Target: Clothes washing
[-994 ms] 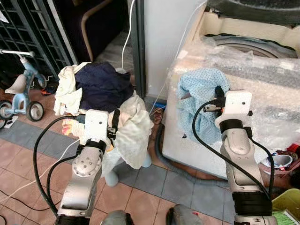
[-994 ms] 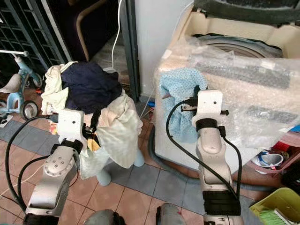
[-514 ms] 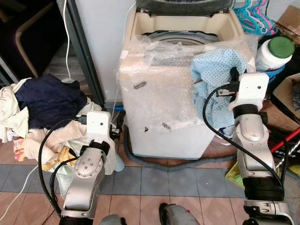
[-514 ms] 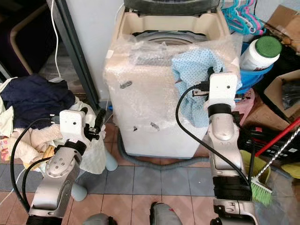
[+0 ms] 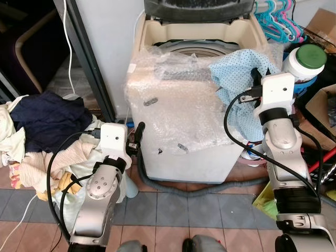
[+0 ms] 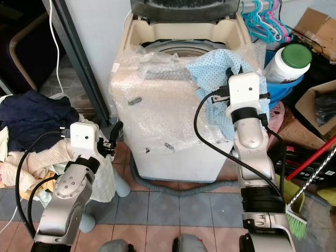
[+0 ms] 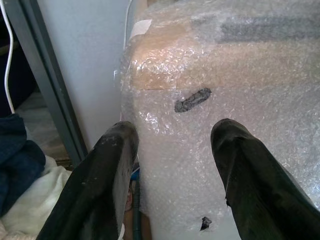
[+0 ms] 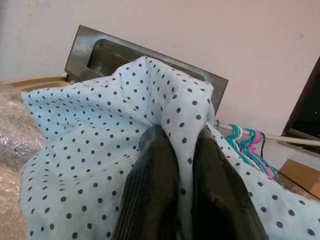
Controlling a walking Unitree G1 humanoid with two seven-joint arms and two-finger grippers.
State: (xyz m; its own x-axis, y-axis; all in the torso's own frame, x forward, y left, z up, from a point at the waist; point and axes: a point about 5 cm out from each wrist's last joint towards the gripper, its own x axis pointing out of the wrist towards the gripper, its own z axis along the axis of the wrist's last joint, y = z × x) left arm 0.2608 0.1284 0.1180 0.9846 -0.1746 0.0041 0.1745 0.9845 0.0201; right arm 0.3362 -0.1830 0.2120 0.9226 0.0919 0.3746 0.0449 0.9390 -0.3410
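A top-loading washing machine (image 5: 173, 136) wrapped in bubble wrap stands in front of me, its lid raised over the drum opening (image 5: 194, 48). My right gripper (image 8: 184, 150) is shut on a light blue polka-dot cloth (image 5: 236, 79), held at the machine's front right corner, where the cloth hangs down. My left gripper (image 7: 172, 150) is open with nothing between its fingers, low at the machine's left front side. A pile of clothes (image 5: 42, 131), dark blue and cream, lies to the left.
A white bottle with a green cap (image 5: 304, 60) and coloured hangers (image 5: 278, 21) sit right of the machine. A grey hose (image 5: 199, 186) runs along the tiled floor at its base. A cardboard box (image 6: 315, 105) and broom (image 6: 296, 210) are at the right.
The view swung right from the clothes pile to the washing machine. My right gripper has carried the blue cloth along and now holds it higher, closer to the drum opening.
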